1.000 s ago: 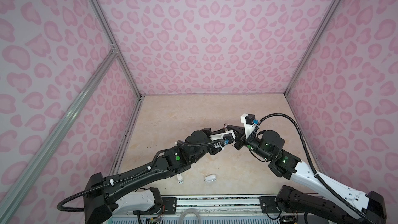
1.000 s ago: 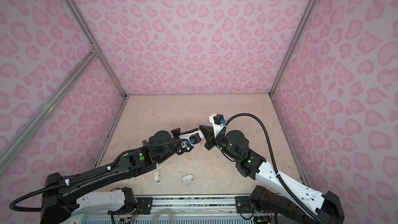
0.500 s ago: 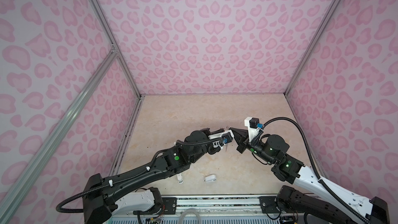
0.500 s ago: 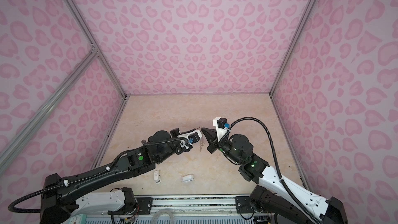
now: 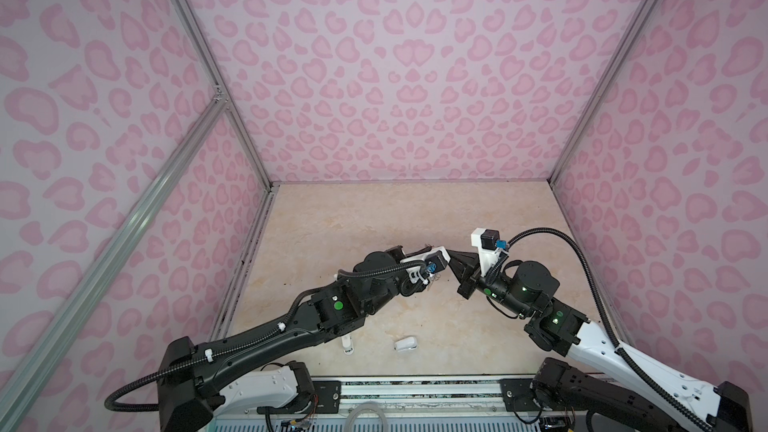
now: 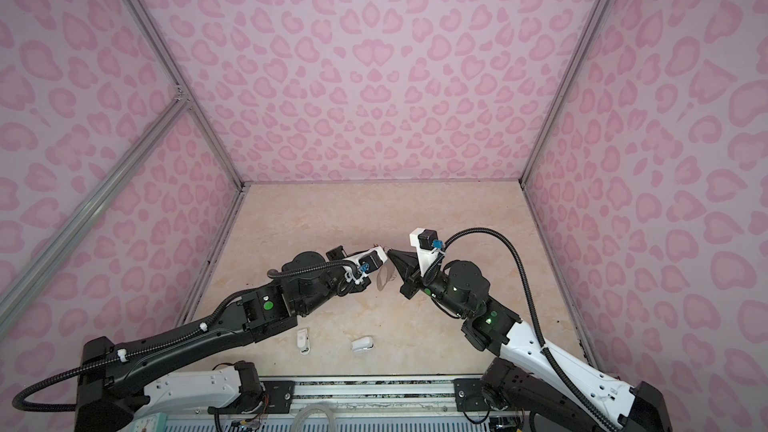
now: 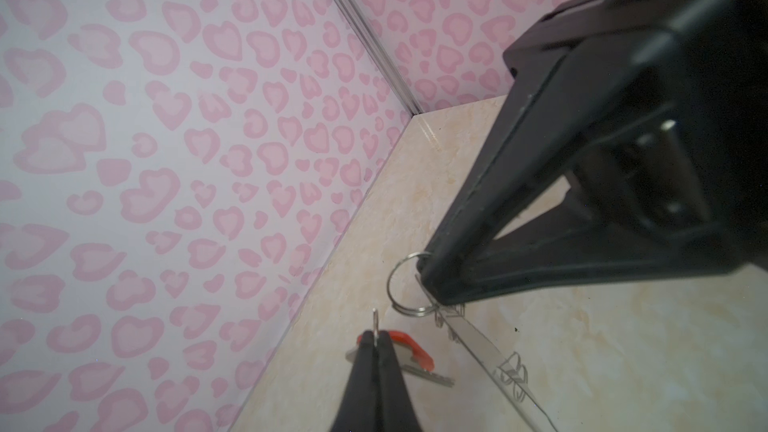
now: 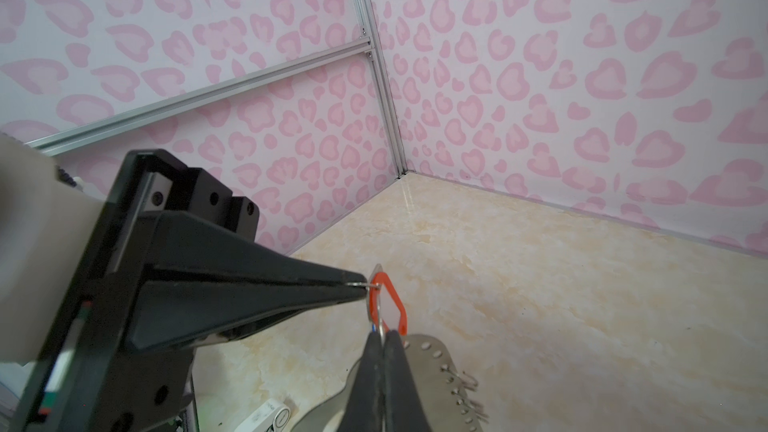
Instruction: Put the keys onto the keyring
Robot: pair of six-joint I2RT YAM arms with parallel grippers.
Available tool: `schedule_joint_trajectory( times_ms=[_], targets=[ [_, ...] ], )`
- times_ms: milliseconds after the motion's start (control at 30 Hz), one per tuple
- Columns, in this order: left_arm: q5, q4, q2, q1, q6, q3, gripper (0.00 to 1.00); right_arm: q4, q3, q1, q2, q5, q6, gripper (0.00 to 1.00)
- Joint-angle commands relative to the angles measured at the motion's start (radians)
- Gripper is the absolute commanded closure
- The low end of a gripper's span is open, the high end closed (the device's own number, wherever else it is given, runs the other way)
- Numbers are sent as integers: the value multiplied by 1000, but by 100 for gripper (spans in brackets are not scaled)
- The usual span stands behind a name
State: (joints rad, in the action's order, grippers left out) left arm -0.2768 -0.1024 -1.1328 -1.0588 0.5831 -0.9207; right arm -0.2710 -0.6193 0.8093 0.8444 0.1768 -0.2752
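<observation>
In both top views the two grippers meet tip to tip above the middle of the floor. My left gripper (image 7: pixel 376 336) is shut on a thin wire ring that carries the orange-tagged key (image 7: pixel 411 351). That key (image 8: pixel 390 303) hangs between the two tips. My right gripper (image 8: pixel 381 336) is shut on a larger split ring (image 7: pixel 405 284) at the edge of the keyring (image 8: pixel 432 363). The keyring is a flat grey plate with small wire rings along one edge, and it shows faintly below the tips (image 6: pixel 384 280). The left gripper's tip (image 8: pixel 363 284) reaches in from the side.
Two small white plastic objects (image 5: pixel 348 344) (image 5: pixel 406 344) lie on the beige floor near the front rail. One of them (image 8: pixel 266 417) shows below the left jaws. Pink heart-patterned walls close the cell on three sides, with aluminium posts in the corners.
The right arm has shifted its wrist a little to the right and toward the front. Both grippers stay shut and still meet tip to tip. The left arm has hardly moved.
</observation>
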Motion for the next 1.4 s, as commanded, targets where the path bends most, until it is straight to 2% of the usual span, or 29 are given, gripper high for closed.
schedule_joint_trajectory(
  times_ms=[0, 700, 1367],
  targets=[
    [0, -23, -1, -3, -7, -7, 97, -49, -12, 2, 9, 12, -10, 100],
    [21, -2, -15, -8, 55, 2, 97, -54, -49, 2, 48, 9, -13, 100],
    [53, 24, -12, -9, 125, 6, 97, 40, -71, -10, 64, 42, 77, 100]
  ],
)
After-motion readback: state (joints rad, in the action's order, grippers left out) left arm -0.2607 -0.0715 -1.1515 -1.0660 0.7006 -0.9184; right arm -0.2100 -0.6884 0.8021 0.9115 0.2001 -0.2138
